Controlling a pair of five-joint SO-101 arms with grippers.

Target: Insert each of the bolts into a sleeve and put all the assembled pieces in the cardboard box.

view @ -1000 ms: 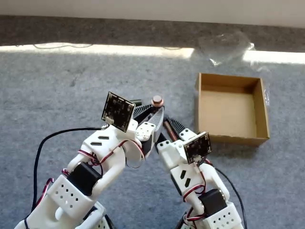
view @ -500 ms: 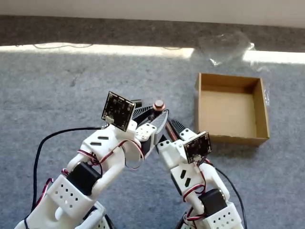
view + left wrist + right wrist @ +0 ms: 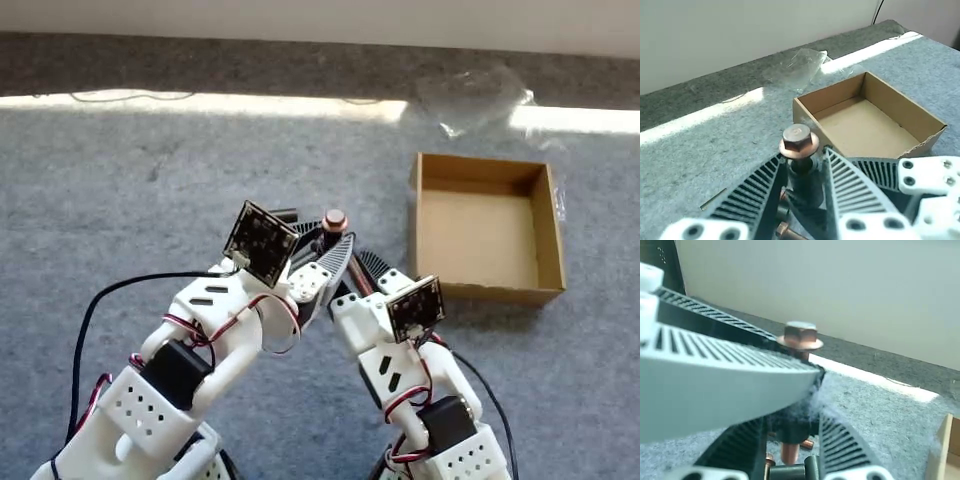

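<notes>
A plain indoor room, home or office: grey carpet (image 3: 120,180) running to a bare white wall (image 3: 300,15).

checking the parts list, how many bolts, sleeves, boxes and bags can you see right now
bolts: 3 (one bolt in the sleeve, two loose bolts)
sleeves: 3
box: 1
bag: 1
total: 8

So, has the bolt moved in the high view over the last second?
Yes, slightly: the bolt has slid toward the arms' bases, judged against the unmoved cardboard box.
</notes>
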